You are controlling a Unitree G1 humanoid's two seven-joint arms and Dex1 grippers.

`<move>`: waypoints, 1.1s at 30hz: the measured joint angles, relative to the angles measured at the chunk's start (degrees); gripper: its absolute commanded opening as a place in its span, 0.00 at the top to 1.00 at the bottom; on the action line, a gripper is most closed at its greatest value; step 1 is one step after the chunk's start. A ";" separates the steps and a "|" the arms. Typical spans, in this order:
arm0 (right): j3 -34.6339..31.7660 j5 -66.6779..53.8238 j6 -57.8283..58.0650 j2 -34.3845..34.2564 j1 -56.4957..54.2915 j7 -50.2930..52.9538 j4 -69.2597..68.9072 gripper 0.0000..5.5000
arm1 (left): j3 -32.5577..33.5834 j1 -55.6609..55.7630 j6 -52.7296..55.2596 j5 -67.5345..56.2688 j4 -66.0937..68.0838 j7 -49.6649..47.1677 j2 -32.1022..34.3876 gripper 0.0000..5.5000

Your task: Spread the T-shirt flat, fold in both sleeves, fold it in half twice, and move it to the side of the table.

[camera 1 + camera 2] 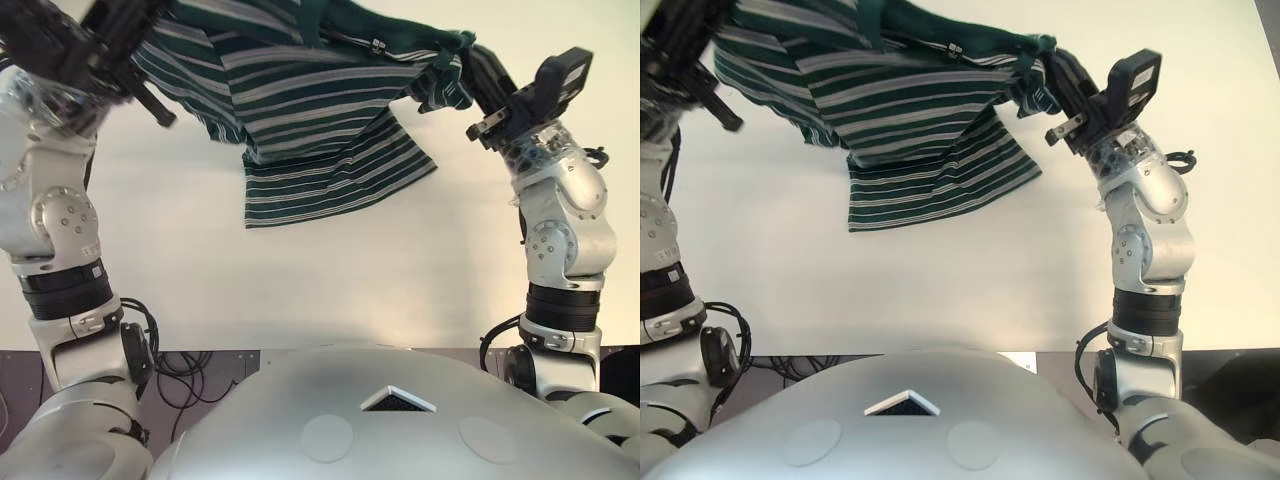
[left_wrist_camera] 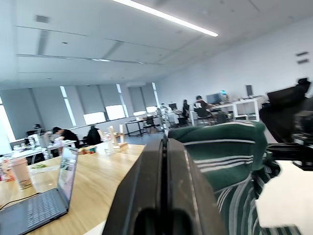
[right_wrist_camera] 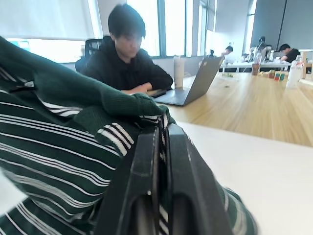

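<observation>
T-shirt (image 1: pixel 320 110), dark green with thin white stripes, hangs bunched above the white table (image 1: pixel 300 290). My left end effector (image 2: pixel 166 147) pinches one end and my right end effector (image 3: pixel 160 132) pinches the other. A loose striped panel droops between them.

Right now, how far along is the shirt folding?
Nothing looks finished yet. In hand: the left gripper and the right gripper are each shut on the T-shirt, which hangs bunched between them over the white table, not flat. Left to do: spread it flat, fold in both sleeves, fold it in half twice, and move it to the table's side.
</observation>
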State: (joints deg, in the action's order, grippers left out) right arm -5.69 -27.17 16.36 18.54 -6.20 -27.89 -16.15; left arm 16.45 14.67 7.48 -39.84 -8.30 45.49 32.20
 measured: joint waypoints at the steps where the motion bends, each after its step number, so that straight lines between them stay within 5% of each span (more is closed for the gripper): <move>1: -0.12 -0.02 0.47 0.13 -0.13 0.33 -1.02 1.00 | 0.52 1.11 0.43 -0.18 1.01 -0.96 -0.51 1.00; 11: -1.07 0.27 4.60 3.82 -3.97 -0.43 -4.69 1.00 | -2.90 10.17 1.60 5.44 10.49 -5.19 -2.30 1.00; 19: -0.24 6.81 3.74 15.22 -19.14 -7.24 4.19 1.00 | -8.29 31.53 -0.97 15.56 34.58 -5.80 -4.07 1.00; 27: 8.77 23.86 -12.14 22.83 -37.03 -15.25 32.24 1.00 | -9.99 52.96 -13.01 25.59 66.58 -7.36 -7.28 1.00; 33: 14.09 33.07 -25.56 22.38 -50.60 -16.25 56.20 1.00 | -9.30 62.80 -15.46 29.73 79.61 -13.18 -7.95 1.00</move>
State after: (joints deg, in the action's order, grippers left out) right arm 8.40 5.90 -9.20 40.93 -56.80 -44.15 40.05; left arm 7.16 77.47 -7.97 -10.11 71.32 32.31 24.25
